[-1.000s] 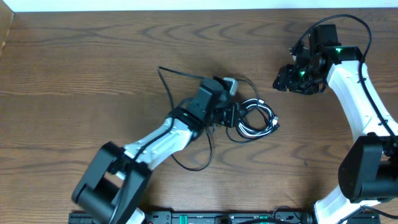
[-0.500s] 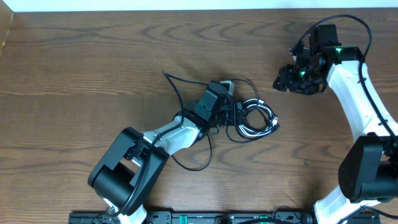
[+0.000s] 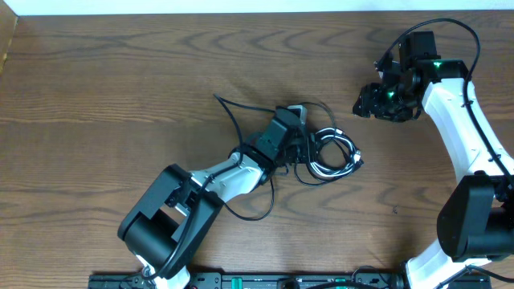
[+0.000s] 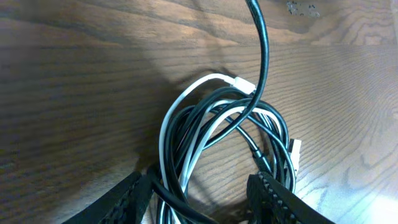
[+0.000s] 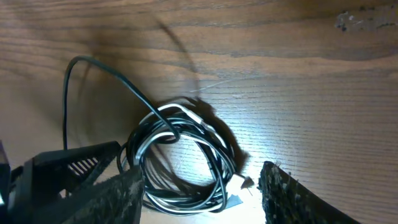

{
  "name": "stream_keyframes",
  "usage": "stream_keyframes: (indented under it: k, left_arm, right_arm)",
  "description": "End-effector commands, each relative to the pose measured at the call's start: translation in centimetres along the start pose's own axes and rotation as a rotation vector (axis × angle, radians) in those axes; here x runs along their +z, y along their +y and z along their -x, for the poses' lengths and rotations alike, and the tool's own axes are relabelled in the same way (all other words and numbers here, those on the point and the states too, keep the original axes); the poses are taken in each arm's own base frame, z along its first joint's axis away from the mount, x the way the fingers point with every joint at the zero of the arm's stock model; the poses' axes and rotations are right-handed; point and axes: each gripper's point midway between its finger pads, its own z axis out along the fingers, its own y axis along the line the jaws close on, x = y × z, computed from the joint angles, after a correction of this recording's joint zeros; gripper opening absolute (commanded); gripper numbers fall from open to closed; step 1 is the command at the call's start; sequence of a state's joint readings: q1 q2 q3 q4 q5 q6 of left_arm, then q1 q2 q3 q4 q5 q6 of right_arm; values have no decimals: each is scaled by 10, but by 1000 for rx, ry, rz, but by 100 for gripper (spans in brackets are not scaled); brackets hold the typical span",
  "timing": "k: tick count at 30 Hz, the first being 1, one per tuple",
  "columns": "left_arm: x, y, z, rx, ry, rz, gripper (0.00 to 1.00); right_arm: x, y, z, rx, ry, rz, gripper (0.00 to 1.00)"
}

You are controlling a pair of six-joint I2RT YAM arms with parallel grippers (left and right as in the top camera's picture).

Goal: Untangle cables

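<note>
The cables (image 3: 333, 156) lie as a small coil of black and white cords at the table's middle. In the left wrist view the cables (image 4: 205, 143) lie at the middle and bottom of the frame, with a white plug end (image 4: 295, 152) at the right. My left gripper (image 3: 303, 148) is low at the coil's left side. Seen from the wrist, the left gripper (image 4: 199, 202) is open, with several strands of the coil's left half running between its fingers. My right gripper (image 3: 365, 103) hangs open and empty up to the right of the coil. From there the cables (image 5: 180, 162) show below the right gripper (image 5: 205, 196).
The left arm's own black cable loops up left of the gripper, and a slack loop (image 3: 257, 210) curves under the left arm. A black rail (image 3: 241, 281) runs along the table's near edge. The table's far edge (image 3: 241, 13) meets a white strip.
My left arm has pushed slightly to the right, farther into the coil, and its own black cable has shifted right with it. The right arm has not moved.
</note>
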State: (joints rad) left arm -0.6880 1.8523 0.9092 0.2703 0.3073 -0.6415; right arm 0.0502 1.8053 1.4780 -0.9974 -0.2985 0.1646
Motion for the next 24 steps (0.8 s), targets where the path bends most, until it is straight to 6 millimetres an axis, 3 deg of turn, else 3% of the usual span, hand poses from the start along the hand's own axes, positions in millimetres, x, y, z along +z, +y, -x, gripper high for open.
stream_keyframes:
  k: [1, 11, 15, 19, 24]
  left_arm:
    - [9, 10, -5, -49, 1, 44, 51]
    - [20, 21, -12, -103, 12, 59, 27]
    - [19, 21, -3, -106, -13, 47, 8]
    - [8, 17, 10, -111, -22, 6, 7]
    - [-26, -10, 45, 6, -93, -95, 7]
  right_arm:
    - [0, -1, 1, 1, -2, -2, 56]
    - [0, -3, 0, -10, 2, -10, 56]
    - [0, -2, 0, -10, 2, -9, 56]
    - [0, -3, -1, -8, 6, -10, 57]
    - [0, -3, -4, -23, 19, -11, 58]
